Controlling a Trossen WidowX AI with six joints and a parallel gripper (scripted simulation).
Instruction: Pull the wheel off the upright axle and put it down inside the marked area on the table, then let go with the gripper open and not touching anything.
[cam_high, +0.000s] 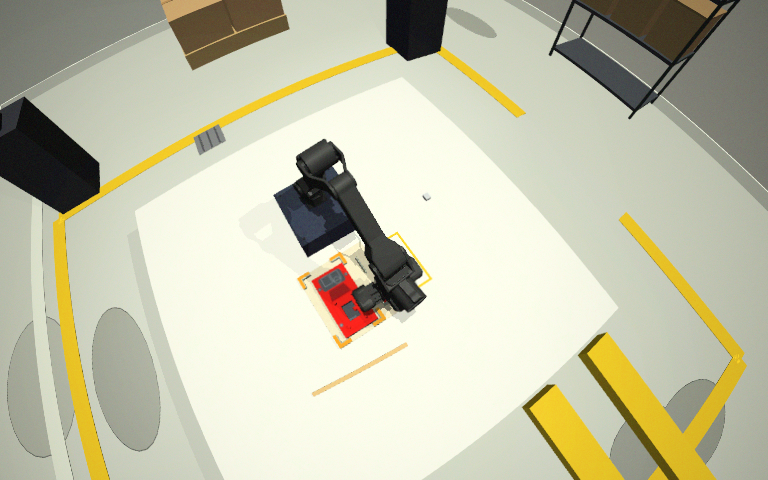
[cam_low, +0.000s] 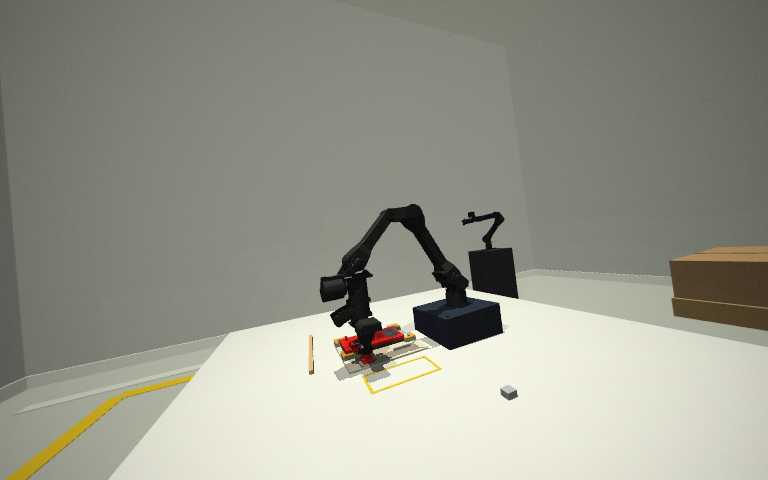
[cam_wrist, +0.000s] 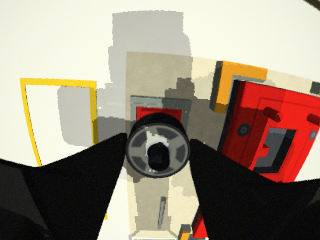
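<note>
- Grey walls and a pale floor with yellow lines around a wide white table (cam_low: 566, 430).
- Near the table middle, a dark blue base block (cam_low: 457, 322) carrying the black arm (cam_low: 396, 226), bent high and coming down steeply to the left of the block.
- Under the arm's end, a beige board (cam_high: 325, 316) with orange corner marks and a red plate (cam_high: 334, 291) with grey parts on it.
- Just beside the board, on its near side in the exterior view, a yellow rectangle outline (cam_low: 402, 374) on the table: the marked area.
- Gripper (cam_wrist: 159, 154) pointing down over the edge of the board, clamped on the wheel (cam_wrist: 159, 150).
- In the wrist view, wheel seen from above: dark round rim, grey disc with openings, dark hub in the centre.
- One black finger (cam_wrist: 80, 180) touching the wheel rim on the left, the other touching it on the right.
- Below the wheel in the wrist view, a small red part with a grey bar at its far edge; axle itself hidden by the wheel, so impossible to tell whether the wheel sits on it or above it.
- Wheel located over the beige board, outside the yellow outline, which lies to the left in the wrist view.
- Thin wooden strip (cam_low: 310, 354) lying flat on the table, left of the board and apart from it.
- Small grey cube (cam_low: 509, 391) alone on the table, well apart from the board, to the right and nearer.
- Far behind, a black pedestal (cam_low: 492, 271) with a second small arm on top; brown cardboard boxes (cam_low: 722, 285) at the right edge.
</note>
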